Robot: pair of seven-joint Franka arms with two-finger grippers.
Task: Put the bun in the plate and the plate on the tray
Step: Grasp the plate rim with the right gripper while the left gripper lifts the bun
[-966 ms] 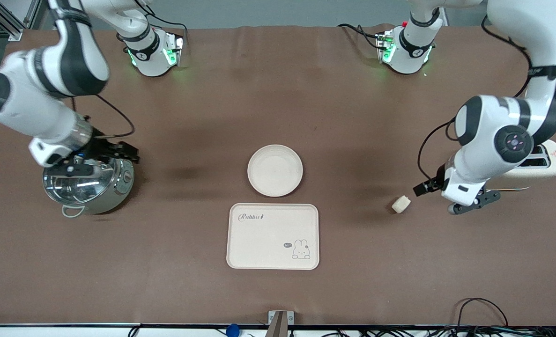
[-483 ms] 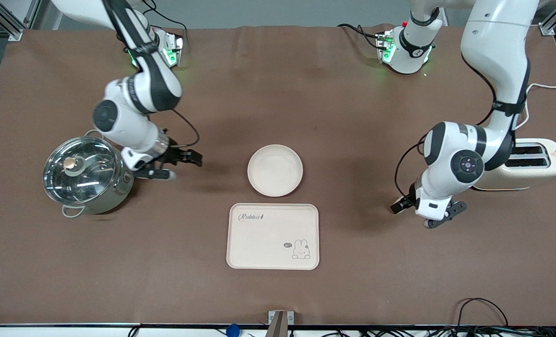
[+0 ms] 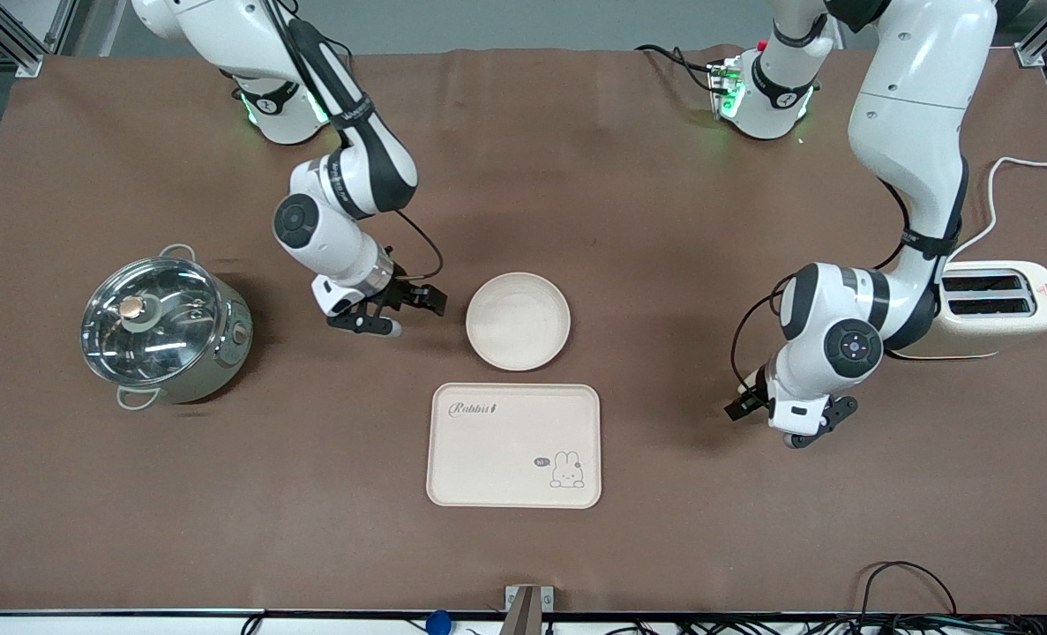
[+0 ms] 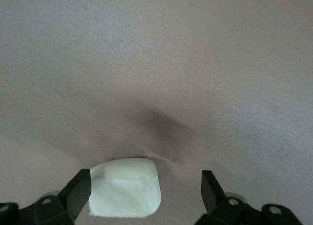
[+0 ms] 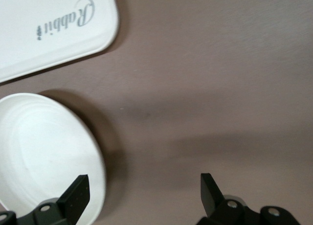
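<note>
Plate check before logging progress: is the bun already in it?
No, the plate is empty; the bun lies on the table between the left gripper's open fingers.

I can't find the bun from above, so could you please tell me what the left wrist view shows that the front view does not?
Only the left wrist view shows the bun clearly, lying on the table between the open fingers of the left claw. Only the front view shows the plate, the tray, the pot, the toaster and the right claw, open beside the plate. Both show the brown table and the left claw.
</note>
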